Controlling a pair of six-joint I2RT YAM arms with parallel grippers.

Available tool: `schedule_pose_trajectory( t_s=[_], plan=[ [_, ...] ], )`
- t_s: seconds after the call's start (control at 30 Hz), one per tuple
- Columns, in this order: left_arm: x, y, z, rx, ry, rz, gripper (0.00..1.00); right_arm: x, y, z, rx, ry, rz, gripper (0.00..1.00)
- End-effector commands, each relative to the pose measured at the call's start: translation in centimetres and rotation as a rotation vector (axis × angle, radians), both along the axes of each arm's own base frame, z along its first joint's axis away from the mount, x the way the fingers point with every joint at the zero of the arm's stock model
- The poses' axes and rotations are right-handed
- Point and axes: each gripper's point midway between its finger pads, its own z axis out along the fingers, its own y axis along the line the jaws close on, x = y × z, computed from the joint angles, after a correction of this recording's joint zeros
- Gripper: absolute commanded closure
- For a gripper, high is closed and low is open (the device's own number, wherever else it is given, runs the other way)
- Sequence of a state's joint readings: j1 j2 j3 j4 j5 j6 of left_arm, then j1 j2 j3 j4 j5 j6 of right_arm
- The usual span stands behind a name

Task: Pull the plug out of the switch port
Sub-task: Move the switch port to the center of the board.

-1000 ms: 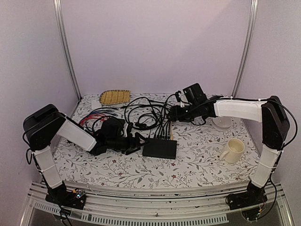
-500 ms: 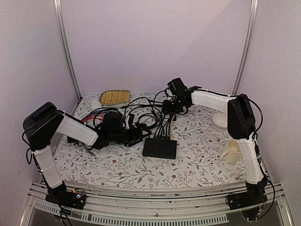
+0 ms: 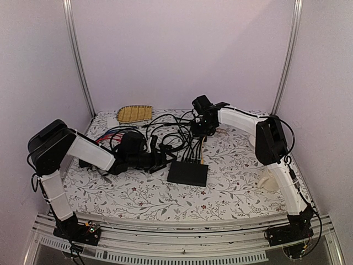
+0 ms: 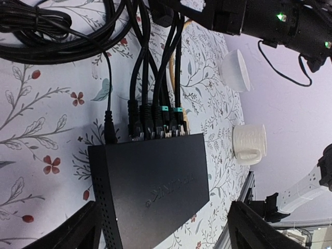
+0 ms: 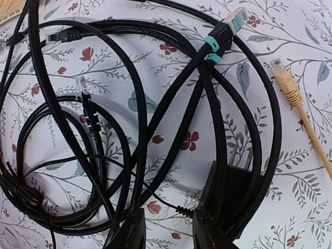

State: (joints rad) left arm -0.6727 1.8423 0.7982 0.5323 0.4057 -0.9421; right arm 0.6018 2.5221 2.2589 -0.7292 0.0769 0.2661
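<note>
The switch is lying flat on the floral tablecloth near the middle of the table, with its row of sockets facing away from the arm bases. Those sockets are holding a line of plugs, all sitting seated: a thin black lead at one end, several black ones, two with teal boots, and a tan plug at the other end. Their cables are running back into a loose black tangle behind the switch. The left gripper is hovering low just beside the switch's left end with its fingers spread wide. It is gripping nothing, and one finger is showing on each side of the box in its wrist view. The right gripper is pointing down into the tangle, its fingers drawn close with a narrow gap between them. A thin black cord is crossing at the tips, and whether it is being pinched cannot be told. A loose teal-booted plug and a loose tan cable end are lying nearby on the cloth. A white bowl and a cream mug are sitting on the right side of the table, apart from each other. Only their outsides are showing, so their contents cannot be told. A yellow woven tray is sitting at the far left, showing only its weave.
</note>
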Motion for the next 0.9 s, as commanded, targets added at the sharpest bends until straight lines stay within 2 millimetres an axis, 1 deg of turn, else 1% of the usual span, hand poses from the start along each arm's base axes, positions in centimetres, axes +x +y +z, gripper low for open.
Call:
schedule_pose_trajectory(
  t_s=[0.0,0.23,0.43,0.57,0.63,0.7,0.8,0.87],
  plan=[
    [0.5,0.2,-0.6,0.01,0.002,-0.015,0.14,0.8,-2.7,-0.7,-0.124,-0.022,-0.039,0.67],
    [0.4,0.0,-0.9,0.001,0.007,-0.032,0.14,1.1,-4.4,-0.5,-0.209,-0.043,-0.051,0.66],
    [0.4,-0.1,-0.9,-0.007,0.006,-0.04,0.14,1.0,-6.0,-1.7,-0.231,0.005,-0.068,0.64],
    [0.5,-0.2,-0.8,-0.015,0.004,-0.043,0.14,1.1,-6.4,-1.6,-0.229,0.011,-0.07,0.63],
    [0.4,-0.3,-0.8,-0.016,0.004,-0.044,0.14,1.2,-6.5,-1.0,-0.233,-0.002,-0.073,0.63],
    [0.4,-0.2,-0.9,-0.014,0.006,-0.042,0.14,1.5,-6.5,-0.1,-0.23,-0.026,-0.079,0.63],
    [0.3,-0.2,-1.1,-0.012,0.009,-0.042,0.14,1.9,-6.3,1.7,-0.216,-0.067,-0.077,0.61],
    [0.3,-0.1,-1.1,-0.011,0.011,-0.038,0.14,1.9,-5.7,3.0,-0.202,-0.092,-0.066,0.59]
  ],
)
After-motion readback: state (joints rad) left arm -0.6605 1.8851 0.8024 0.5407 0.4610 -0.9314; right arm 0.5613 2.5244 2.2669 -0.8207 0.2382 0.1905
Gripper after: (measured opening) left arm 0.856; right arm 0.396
